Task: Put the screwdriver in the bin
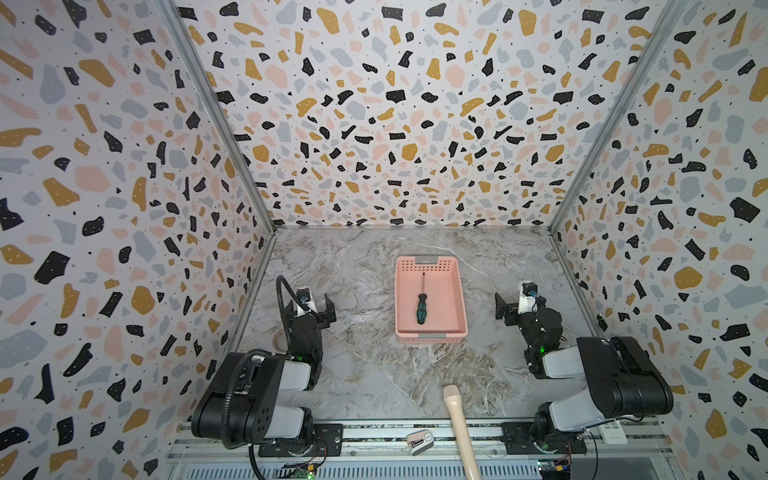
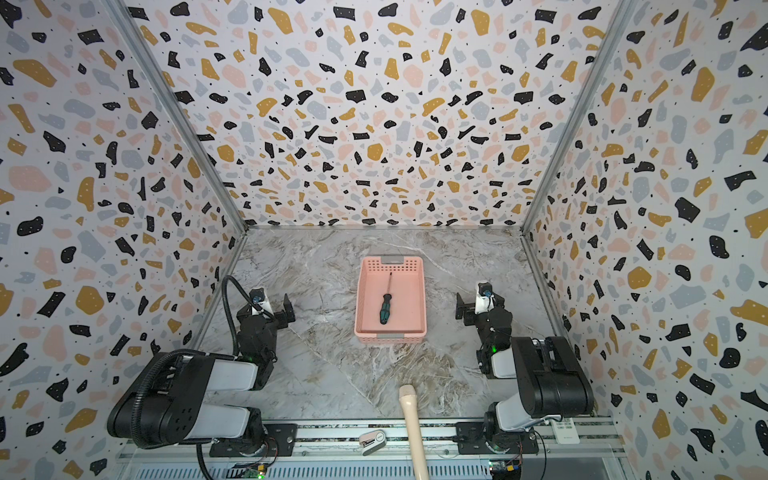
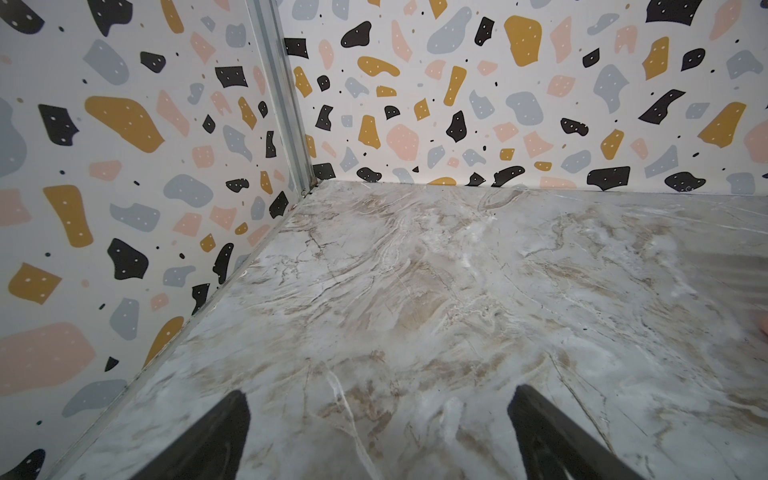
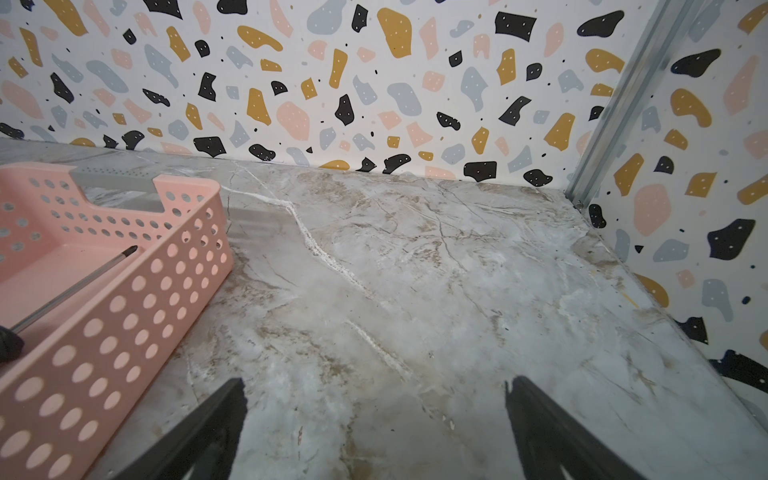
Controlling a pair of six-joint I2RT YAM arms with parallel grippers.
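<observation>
My left end effector [image 3: 376, 395] has its fingers spread wide with nothing between them, over bare marble worktop [image 3: 457, 291]. My right end effector [image 4: 374, 384] is spread and empty too. The salmon-pink bin [image 1: 432, 337] sits between the two, touching neither and nearer the right one. The screwdriver [image 1: 421, 301] lies flat inside the bin, its shaft pointing away from both end effectors toward the back wall. A beige cylindrical handle [image 1: 459, 428] lies at the near edge of the worktop.

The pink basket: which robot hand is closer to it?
Right. The right hand sits open just right of the basket; the left hand sits open farther away on its left. Neither touches it.
</observation>
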